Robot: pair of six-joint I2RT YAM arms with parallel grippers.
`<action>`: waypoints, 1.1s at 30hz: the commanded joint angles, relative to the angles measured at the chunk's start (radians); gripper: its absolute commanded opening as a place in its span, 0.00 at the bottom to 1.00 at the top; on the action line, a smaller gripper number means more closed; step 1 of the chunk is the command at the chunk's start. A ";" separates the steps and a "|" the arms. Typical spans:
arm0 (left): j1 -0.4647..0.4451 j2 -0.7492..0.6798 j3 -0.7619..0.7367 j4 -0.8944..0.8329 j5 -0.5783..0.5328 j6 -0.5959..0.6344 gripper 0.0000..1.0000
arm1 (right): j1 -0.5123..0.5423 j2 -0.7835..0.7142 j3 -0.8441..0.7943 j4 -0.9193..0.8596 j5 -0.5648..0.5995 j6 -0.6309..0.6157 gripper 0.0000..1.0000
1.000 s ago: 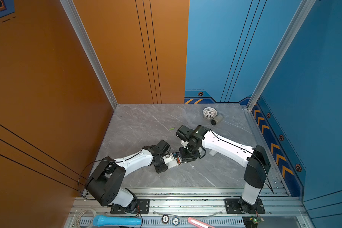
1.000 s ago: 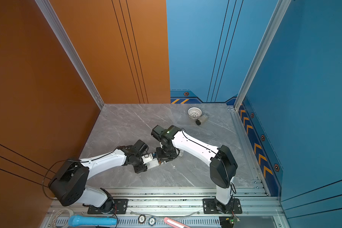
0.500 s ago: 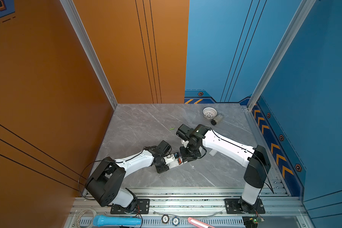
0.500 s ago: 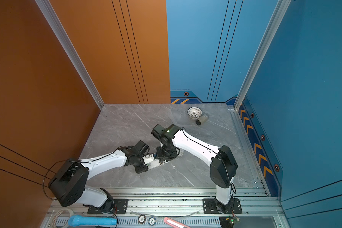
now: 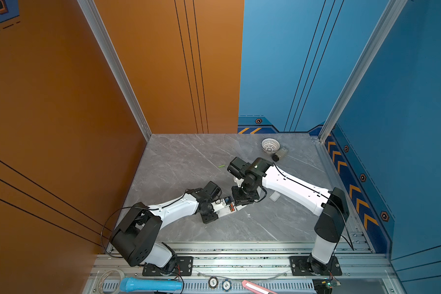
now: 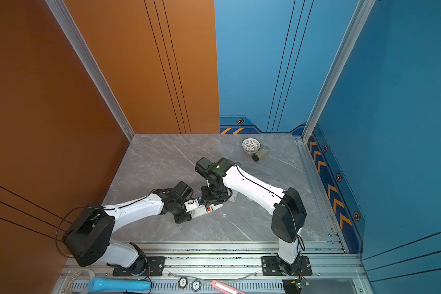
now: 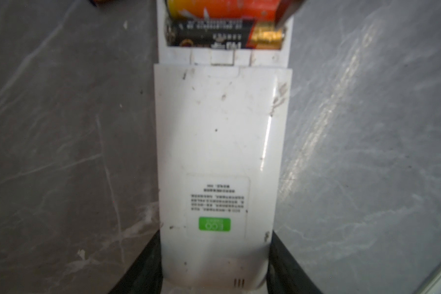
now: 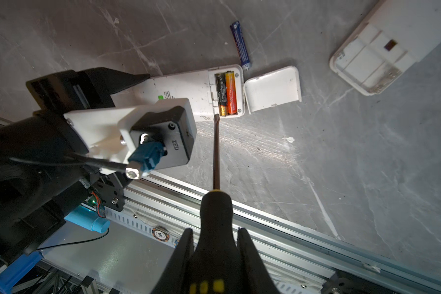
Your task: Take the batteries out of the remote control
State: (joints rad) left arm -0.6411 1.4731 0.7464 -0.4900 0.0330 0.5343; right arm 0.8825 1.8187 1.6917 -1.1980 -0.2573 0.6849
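Closest in, my right gripper point(image 8: 214, 254) is pressed tight on the black-and-yellow handle of the screwdriver point(image 8: 216, 163), whose shaft runs straight out from my fingers. My left gripper point(image 7: 214, 269) clamps the near end of the remote control point(image 7: 219, 140), one finger on each long side, and the remote lies back-up on the table point(image 8: 341, 165). At the remote's far end from my left fingers the compartment stands open. Two batteries lie in it side by side: the black-and-gold battery point(image 7: 214, 35) nearer my left gripper and the orange-red battery point(image 7: 222, 9) just past it. The screwdriver tip sits at the compartment's rim by the gold end of the black one. I cannot tell whether it touches the battery itself. Just beyond the open end a white cover point(image 8: 273, 87) lies on the table, touching or nearly touching the remote. The bluish battery point(image 8: 240, 45) lies loose with one end just beside the remote's corner. Farther from my right gripper rests a larger white plastic piece point(image 8: 382, 51), ribbed side up. In a top view the light green battery point(image 5: 221, 166) lies well apart from both my grippers, toward the back wall. Farthest off stands a white basket point(image 5: 270, 145).
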 commanded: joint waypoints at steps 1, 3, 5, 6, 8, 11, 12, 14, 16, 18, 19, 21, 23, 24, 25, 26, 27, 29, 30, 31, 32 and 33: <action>-0.015 0.041 -0.018 0.003 -0.008 0.003 0.08 | -0.001 0.022 0.009 -0.040 0.011 -0.011 0.00; -0.015 0.043 -0.018 0.002 -0.008 0.003 0.07 | -0.001 0.029 0.010 -0.040 0.013 -0.012 0.00; -0.015 0.044 -0.016 0.002 -0.010 0.002 0.06 | 0.000 0.033 0.007 -0.039 0.013 -0.013 0.00; -0.015 0.044 -0.014 0.002 -0.009 0.002 0.06 | 0.000 0.036 0.006 -0.038 0.014 -0.015 0.00; -0.015 0.044 -0.013 0.002 -0.010 0.002 0.05 | 0.004 0.042 0.006 -0.040 0.013 -0.016 0.00; -0.015 0.044 -0.015 0.002 -0.010 0.001 0.05 | 0.004 0.043 -0.001 -0.039 0.019 -0.019 0.00; -0.015 0.044 -0.013 0.002 -0.010 0.001 0.05 | 0.004 0.044 -0.002 -0.037 0.021 -0.019 0.00; -0.015 0.044 -0.013 0.001 -0.010 0.000 0.05 | 0.006 0.049 0.003 -0.037 0.019 -0.021 0.00; -0.015 0.046 -0.011 0.002 -0.010 0.000 0.05 | 0.006 0.053 0.002 -0.038 0.019 -0.022 0.00; -0.015 0.048 -0.010 0.002 -0.010 -0.002 0.04 | 0.007 0.055 -0.004 -0.037 0.023 -0.024 0.00; -0.015 0.048 -0.010 0.001 -0.010 -0.002 0.04 | 0.010 0.055 -0.007 -0.037 0.022 -0.024 0.00; -0.015 0.050 -0.010 0.001 -0.010 -0.002 0.04 | 0.011 0.056 -0.012 -0.038 0.021 -0.025 0.00; -0.015 0.051 -0.008 0.001 -0.011 -0.002 0.04 | 0.013 0.054 -0.010 -0.038 0.016 -0.026 0.00; -0.015 0.052 -0.008 0.001 -0.011 -0.005 0.04 | 0.013 0.054 -0.011 -0.038 0.014 -0.025 0.00; -0.015 0.053 -0.006 0.001 -0.011 -0.004 0.04 | 0.014 0.056 -0.011 -0.038 0.011 -0.025 0.00; -0.015 0.055 -0.005 0.001 -0.011 -0.004 0.04 | 0.016 0.054 -0.013 -0.038 0.006 -0.025 0.00; -0.015 0.056 -0.005 0.001 -0.013 -0.004 0.04 | 0.016 0.055 -0.015 -0.038 0.004 -0.027 0.00; -0.015 0.059 -0.004 0.001 -0.015 -0.005 0.04 | 0.018 0.054 -0.019 -0.041 -0.001 -0.025 0.00; -0.014 0.061 -0.003 0.001 -0.015 -0.006 0.04 | 0.020 0.053 -0.022 -0.043 0.001 -0.025 0.00; -0.015 0.061 -0.002 -0.001 -0.016 -0.005 0.03 | 0.021 0.051 -0.027 -0.044 0.004 -0.024 0.00; -0.015 0.062 -0.001 0.001 -0.016 -0.006 0.03 | 0.020 0.049 -0.031 -0.043 0.003 -0.024 0.00; -0.015 0.062 0.000 -0.001 -0.016 -0.006 0.03 | 0.019 0.047 -0.033 -0.044 0.006 -0.024 0.00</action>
State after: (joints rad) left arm -0.6418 1.4879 0.7605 -0.5007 0.0334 0.5335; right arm 0.8978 1.8580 1.6726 -1.2049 -0.2577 0.6773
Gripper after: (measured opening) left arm 0.560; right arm 0.265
